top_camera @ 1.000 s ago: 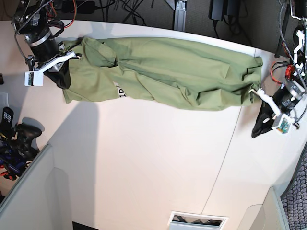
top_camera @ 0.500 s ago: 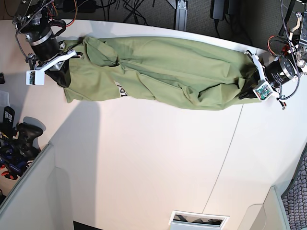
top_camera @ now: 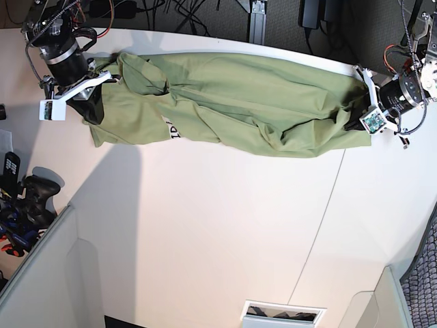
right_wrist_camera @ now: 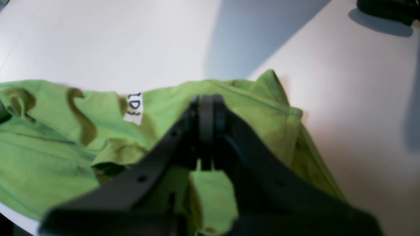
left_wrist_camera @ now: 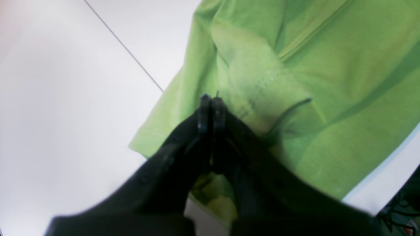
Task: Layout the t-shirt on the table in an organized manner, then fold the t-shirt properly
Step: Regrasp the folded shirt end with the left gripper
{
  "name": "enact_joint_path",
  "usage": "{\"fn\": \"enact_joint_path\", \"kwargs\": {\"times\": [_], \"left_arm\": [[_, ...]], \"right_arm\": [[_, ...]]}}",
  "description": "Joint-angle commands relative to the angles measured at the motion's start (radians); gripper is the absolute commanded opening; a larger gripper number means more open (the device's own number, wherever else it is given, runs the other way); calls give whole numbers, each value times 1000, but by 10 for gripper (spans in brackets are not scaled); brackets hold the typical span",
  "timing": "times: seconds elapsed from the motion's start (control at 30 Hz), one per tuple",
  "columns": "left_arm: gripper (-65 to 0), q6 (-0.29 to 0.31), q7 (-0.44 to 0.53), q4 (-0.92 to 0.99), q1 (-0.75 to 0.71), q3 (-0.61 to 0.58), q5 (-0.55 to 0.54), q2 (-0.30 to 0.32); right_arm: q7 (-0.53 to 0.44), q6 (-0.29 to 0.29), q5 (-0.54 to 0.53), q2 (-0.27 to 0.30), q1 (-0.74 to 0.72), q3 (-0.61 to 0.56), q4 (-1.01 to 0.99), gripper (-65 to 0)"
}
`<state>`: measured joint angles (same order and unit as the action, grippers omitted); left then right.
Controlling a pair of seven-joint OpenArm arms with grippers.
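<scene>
Olive cotton fills the left wrist view: the left claw (left_wrist_camera: 210, 100) is pinched together on the t-shirt (left_wrist_camera: 295, 82). Right wrist: right claw (right_wrist_camera: 206, 101) likewise clamped. Base view: shirt stretched between them across the surface (top_camera: 205, 239), probably to flatten it.

The right claw (right_wrist_camera: 206, 101), pressed closed, hangs over the t-shirt (right_wrist_camera: 65, 137) on the table (right_wrist_camera: 108, 42).

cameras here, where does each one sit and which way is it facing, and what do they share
Base: overhead, facing down on the table; both arms show at the t-shirt ends.
Left wrist: on the left arm, looking along the shut left gripper onto green cloth.
Right wrist: on the right arm, looking past the shut right gripper at the white label.
Shared: t-shirt and table appear in all three.
</scene>
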<state>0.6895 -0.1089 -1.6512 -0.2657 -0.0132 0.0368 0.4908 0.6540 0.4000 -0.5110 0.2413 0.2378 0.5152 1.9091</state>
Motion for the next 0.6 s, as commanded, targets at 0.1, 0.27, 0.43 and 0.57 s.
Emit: {"fn": "enact_joint_path", "kwargs": {"times": [0.1,0.27,0.43,0.57], "left_arm": [[-630,9,13,-18,14,26,-72,14],[-374,9,8,-19,13,174,-366,10],[-319,-42,-210,-18,13,309,-651,-27],[-319,-201,-401,-18,13,364,-856,-68]], "right_arm": [[-29,4,-12,5,-7,6,13,-650],[-26,4,-13,5,-4,6,13,-650],[-26,4,-12,5,-2,6,13,-650],[-26,4,-13,5,-1,6,13,-650]]}}
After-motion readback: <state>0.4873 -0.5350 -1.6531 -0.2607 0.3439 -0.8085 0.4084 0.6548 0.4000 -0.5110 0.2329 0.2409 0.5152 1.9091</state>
